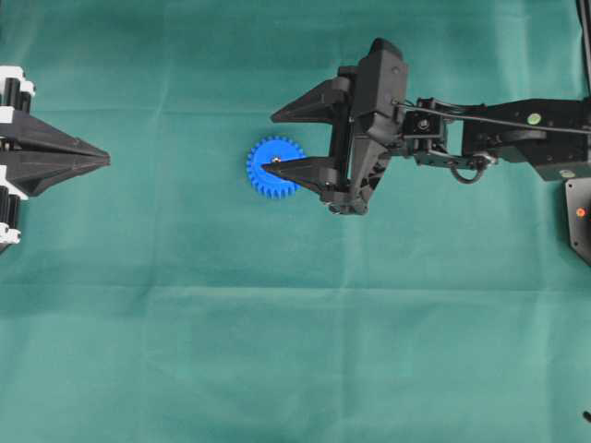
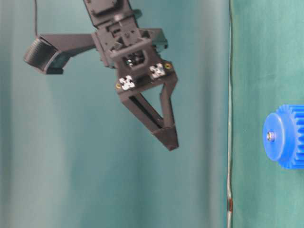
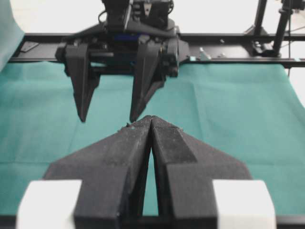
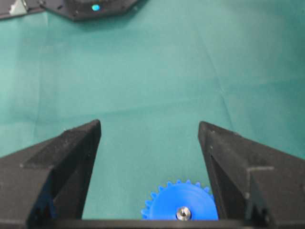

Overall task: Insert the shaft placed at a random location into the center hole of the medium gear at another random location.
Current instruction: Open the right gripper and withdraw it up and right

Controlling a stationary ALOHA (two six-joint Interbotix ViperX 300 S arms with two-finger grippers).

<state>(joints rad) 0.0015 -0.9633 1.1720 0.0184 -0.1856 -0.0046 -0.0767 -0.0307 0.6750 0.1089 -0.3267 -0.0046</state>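
The shaft (image 2: pixel 271 136) sits in the medium gear (image 2: pixel 285 137) hub.

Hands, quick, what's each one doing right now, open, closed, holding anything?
Left hand: closed, holding nothing.
Right hand: wide open and empty, above the bright blue plastic toothed gear, whose centre hole already shows the tiny silver metal shaft.

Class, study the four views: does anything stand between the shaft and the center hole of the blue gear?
Nothing visible does. The shaft already sits in the center hole of the medium gear, and the open right gripper holds nothing.
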